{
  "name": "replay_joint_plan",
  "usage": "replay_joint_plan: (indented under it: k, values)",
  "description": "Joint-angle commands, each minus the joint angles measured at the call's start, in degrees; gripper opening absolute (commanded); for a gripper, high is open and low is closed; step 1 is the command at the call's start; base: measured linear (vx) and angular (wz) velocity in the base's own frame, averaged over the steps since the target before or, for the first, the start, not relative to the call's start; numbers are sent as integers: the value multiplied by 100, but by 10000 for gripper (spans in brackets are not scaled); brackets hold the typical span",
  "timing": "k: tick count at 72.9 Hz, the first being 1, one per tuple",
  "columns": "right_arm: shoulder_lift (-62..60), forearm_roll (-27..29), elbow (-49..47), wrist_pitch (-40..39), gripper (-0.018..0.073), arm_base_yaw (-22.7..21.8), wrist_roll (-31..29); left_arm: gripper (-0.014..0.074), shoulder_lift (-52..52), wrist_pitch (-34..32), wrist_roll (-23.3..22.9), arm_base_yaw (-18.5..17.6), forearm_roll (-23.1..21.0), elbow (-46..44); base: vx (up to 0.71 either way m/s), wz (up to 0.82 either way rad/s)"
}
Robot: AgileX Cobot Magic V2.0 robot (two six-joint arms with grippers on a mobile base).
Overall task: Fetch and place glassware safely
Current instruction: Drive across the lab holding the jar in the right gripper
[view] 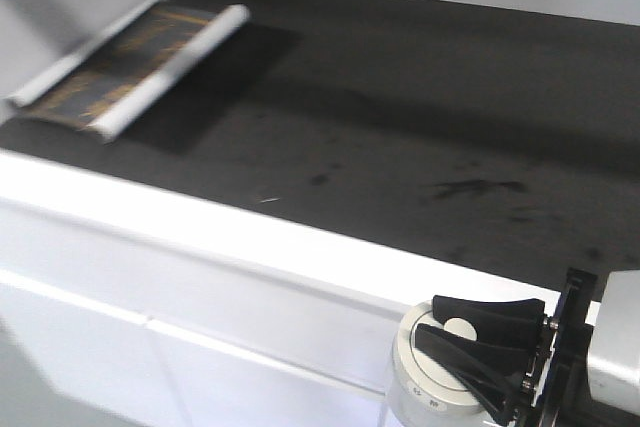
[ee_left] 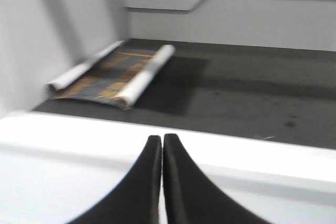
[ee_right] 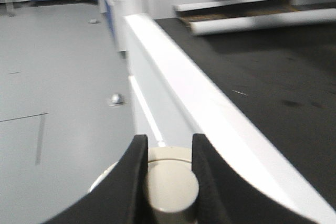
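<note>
The glass jar point(view: 420, 375) was seen at the lower right of the front view, held off the counter, in front of the white front edge point(view: 200, 227) and lower than the black top. Its cream-white lid point(view: 408, 355) faced upward, with small marks visible on the rim. The central knob point(ee_right: 170, 190) was clamped between the two black fingers of the right gripper point(ee_right: 169, 148), which were closed to the knob's width, one on each side. Little of the glass body could be made out under the lid.

In the right wrist view the jar was seen above the grey floor point(ee_right: 58, 77), just beside the white cabinet front point(ee_right: 144, 108).

The left gripper point(ee_left: 161, 140) was pressed fully together, fingertip against fingertip, with nothing held between them; it was positioned before the white edge, pointing over the counter.

On the black counter top point(view: 400, 127), well apart from the jar, a dark sheet with yellowish markings and white rolled-up ends point(view: 130, 57) was lying at the far left corner, near the wall.
</note>
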Motion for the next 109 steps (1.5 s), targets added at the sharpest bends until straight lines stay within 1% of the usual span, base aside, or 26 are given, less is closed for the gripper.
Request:
replay_joint_plan:
  k: [1, 82, 95, 109]
  values:
    - [-31, 298, -180, -264, -1, -7, -47, -7, 43, -392, -41, 3, -50, -155, -9, 95]
    - [-31, 292, -180, -253, -1, -7, -47, -7, 43, -390, -41, 3, -50, -155, -2, 86]
    - [-31, 292, -180, -253, -1, -7, -47, -7, 43, -390, -41, 3, -50, -155, 6, 57]
    - [-31, 292, -180, -258, -1, -7, -47, -7, 43, -390, -41, 3, -50, -155, 12, 27]
